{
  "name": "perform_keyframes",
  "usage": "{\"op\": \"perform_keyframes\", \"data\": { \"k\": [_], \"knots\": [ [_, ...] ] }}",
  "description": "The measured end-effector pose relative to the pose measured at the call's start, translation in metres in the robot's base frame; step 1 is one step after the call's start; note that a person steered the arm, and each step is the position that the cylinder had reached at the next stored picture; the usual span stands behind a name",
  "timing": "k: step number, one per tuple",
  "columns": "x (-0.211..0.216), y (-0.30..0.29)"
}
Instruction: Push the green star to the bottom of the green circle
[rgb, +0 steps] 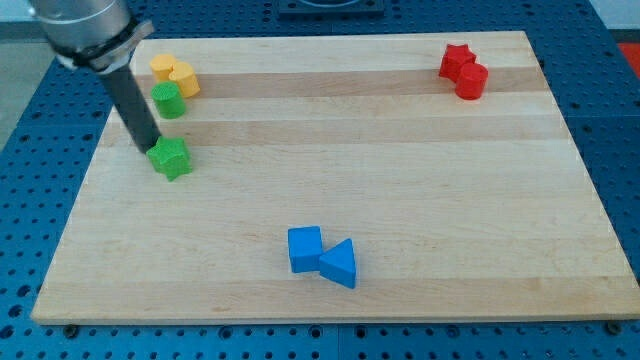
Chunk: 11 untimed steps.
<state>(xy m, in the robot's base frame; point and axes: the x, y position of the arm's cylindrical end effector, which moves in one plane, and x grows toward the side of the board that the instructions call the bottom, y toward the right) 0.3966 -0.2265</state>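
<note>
You'll find my tip (148, 146) touching the green star (171, 157) on the star's view-left edge, holding nothing, being a bare rod. The green star sits just below the green circle (168, 100), slightly toward the view's right.

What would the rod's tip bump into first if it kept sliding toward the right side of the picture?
Most likely the green star. My tip sits right at its left edge, apparently touching, so it would meet that block straight away. The green circle lies toward the view's top, off that line.
</note>
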Motion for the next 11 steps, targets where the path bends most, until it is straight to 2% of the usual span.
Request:
{"op": "perform_keyframes", "data": {
  "k": [1,2,3,4,5,6,10,11],
  "knots": [
    [-0.001,0.0],
    [0.039,-0.028],
    [0.109,-0.053],
    [0.142,-0.026],
    [0.124,0.043],
    [0.121,0.044],
    [0.022,0.039],
    [0.015,0.036]
  ]
}}
